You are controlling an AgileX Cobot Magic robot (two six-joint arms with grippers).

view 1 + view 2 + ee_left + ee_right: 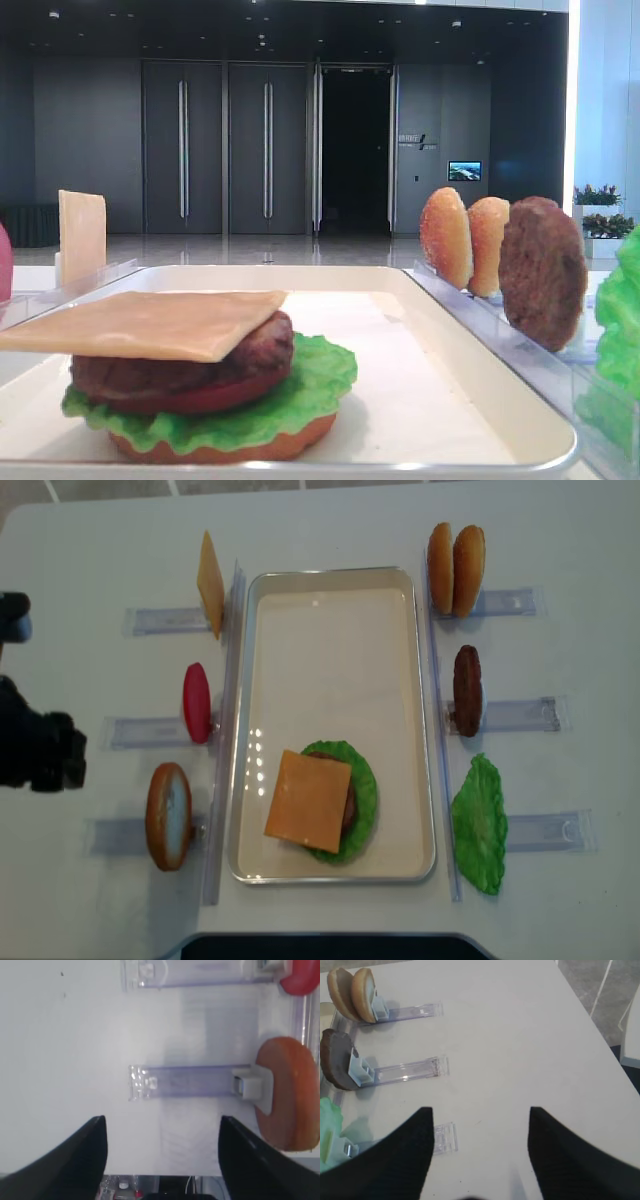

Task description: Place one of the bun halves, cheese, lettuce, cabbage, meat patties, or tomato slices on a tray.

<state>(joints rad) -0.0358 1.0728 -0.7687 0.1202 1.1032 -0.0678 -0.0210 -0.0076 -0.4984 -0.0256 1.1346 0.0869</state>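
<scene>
On the white tray [330, 610] lies a stack: a cheese slice [308, 800] on top of a meat patty [190, 365], a tomato slice [215, 398], lettuce [366, 800] and a bun half [220, 447]. Left of the tray, another cheese slice [210, 583], a tomato slice [197, 702] and a bun half [168, 815] stand in racks. To its right stand two bun halves [455, 555], a patty [467, 690] and lettuce [480, 823]. My left gripper [162, 1120] is open over bare table beside the left bun half [287, 1092]. My right gripper [479, 1110] is open over bare table, right of the racks.
Clear plastic racks [515, 715] run outward from both long sides of the tray. The left arm [40, 750] sits at the table's far left edge. The table's front edge shows in the left wrist view, with bottles [122, 1187] below it.
</scene>
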